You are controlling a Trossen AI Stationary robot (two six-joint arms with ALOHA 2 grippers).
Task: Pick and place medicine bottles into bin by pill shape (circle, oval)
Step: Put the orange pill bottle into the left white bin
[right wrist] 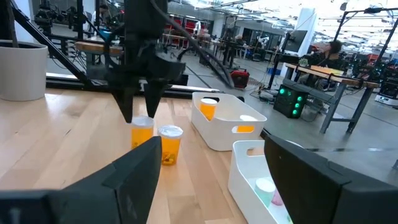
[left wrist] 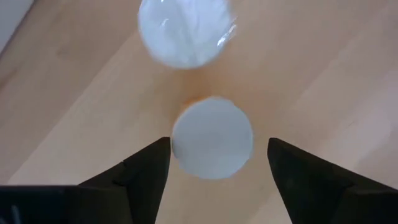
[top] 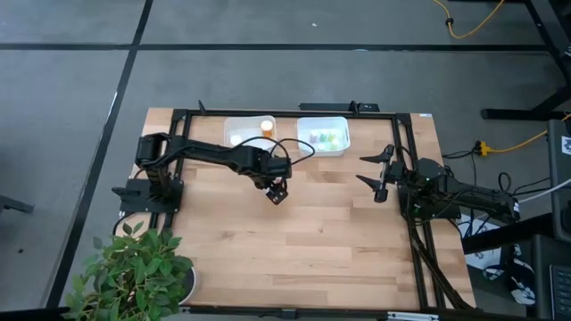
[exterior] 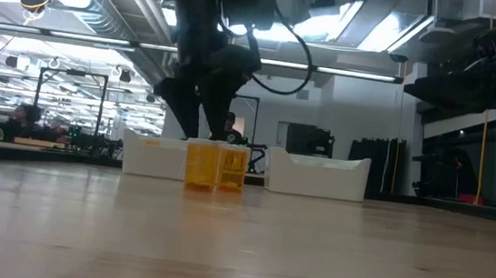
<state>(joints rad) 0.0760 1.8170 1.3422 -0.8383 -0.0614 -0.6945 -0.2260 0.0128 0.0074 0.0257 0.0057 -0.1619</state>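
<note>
From above, the two orange medicine bottles are hidden under the left gripper at mid-table. Two white bins are set along the far edge, bottles inside. The left gripper is held wide open over one white cap, untouched. The right gripper is parked open at the right.

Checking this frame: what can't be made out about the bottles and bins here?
- Pill shape: can't be made out through the two bottles' orange plastic; the left wrist view shows only white caps.
- Left bin: contents hidden by its wall in the low view.
- Left tool: open astride a cap; contact unclear.
</note>
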